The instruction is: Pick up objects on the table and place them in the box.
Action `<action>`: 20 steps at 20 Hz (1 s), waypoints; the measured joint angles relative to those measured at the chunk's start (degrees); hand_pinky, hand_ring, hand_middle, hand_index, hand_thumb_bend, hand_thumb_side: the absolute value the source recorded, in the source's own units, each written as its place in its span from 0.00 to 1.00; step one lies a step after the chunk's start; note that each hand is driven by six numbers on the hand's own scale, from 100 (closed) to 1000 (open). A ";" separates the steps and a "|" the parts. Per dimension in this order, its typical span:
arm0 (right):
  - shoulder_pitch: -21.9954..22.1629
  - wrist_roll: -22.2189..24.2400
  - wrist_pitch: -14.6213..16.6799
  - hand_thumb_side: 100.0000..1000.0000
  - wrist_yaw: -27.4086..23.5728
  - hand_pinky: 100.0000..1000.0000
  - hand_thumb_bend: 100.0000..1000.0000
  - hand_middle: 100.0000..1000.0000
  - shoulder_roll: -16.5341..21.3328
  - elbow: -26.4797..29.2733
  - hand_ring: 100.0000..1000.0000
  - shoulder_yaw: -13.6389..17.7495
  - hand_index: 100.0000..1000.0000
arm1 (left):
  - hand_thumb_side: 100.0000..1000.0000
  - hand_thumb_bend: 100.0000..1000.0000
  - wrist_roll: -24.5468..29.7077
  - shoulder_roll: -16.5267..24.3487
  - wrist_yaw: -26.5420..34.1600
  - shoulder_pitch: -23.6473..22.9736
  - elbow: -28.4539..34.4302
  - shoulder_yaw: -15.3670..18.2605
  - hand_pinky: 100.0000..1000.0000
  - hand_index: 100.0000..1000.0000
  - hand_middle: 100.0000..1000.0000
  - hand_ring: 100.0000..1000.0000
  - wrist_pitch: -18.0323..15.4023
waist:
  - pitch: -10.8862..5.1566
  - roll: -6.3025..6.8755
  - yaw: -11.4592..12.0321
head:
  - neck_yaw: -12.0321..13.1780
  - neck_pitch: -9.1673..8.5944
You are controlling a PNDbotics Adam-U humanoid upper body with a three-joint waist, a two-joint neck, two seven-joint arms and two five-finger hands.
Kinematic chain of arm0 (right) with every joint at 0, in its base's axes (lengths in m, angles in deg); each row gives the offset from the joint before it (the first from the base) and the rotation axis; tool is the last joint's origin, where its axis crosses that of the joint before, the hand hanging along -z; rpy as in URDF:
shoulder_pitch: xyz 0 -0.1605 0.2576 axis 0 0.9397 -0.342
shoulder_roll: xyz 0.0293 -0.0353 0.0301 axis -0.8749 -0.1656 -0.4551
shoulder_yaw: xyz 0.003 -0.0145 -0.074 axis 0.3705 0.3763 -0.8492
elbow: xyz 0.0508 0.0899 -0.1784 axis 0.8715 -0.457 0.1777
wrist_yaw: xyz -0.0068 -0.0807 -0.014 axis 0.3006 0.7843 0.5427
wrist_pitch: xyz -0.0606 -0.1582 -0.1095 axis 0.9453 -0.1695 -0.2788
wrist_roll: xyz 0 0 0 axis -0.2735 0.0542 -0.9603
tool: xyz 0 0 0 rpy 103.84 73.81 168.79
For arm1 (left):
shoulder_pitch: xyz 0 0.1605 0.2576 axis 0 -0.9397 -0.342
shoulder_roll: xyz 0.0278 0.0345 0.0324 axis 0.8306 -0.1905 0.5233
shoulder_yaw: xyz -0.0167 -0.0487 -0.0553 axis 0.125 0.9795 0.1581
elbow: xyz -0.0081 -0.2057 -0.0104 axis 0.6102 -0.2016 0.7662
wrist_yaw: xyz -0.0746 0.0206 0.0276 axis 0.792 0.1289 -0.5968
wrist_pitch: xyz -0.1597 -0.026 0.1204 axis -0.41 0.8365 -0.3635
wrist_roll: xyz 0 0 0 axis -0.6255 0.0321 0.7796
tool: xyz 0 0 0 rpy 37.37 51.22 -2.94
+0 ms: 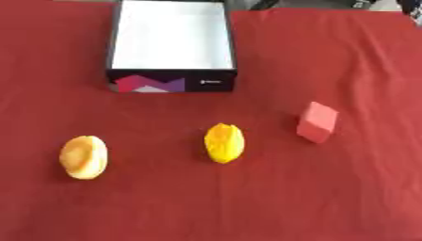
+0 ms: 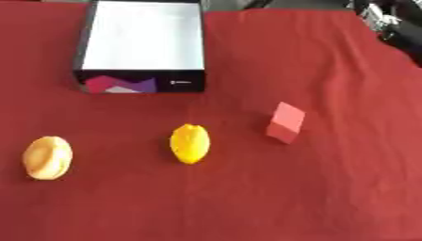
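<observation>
Before box [image 1: 171,84], lemon [image 1: 224,142], red block [image 1: 317,122]

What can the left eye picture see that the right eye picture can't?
Only the left eye view: more red cloth to the left of the tan round object.

Only the right eye view: more of the dark and silvery equipment at the top right corner, and more cloth on the right.

Both: the box, white inside with nothing in it, the yellow lemon-like object and the pink block, all apart on the cloth. Neither view shows a whole robot hand.
</observation>
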 measured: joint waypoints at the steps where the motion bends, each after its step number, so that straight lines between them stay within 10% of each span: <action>1: -0.28 0.25 0.53 0.42 0.50 1.00 0.00 0.85 1.46 0.15 0.98 -0.87 0.87 | 0.85 0.11 0.01 0.01 -0.09 -0.14 -0.01 -0.01 0.82 0.83 0.74 0.73 0.00 | -0.03 -0.17 -0.04 | 0.02 0.03; 20: 1.41 7.61 11.46 0.48 9.34 0.98 0.00 0.85 14.44 10.13 0.95 -8.70 0.89 | 0.86 0.11 0.61 0.45 -0.41 -0.24 -0.03 -0.71 0.82 0.82 0.74 0.73 0.15 | -0.10 -0.32 0.75 | -0.57 0.06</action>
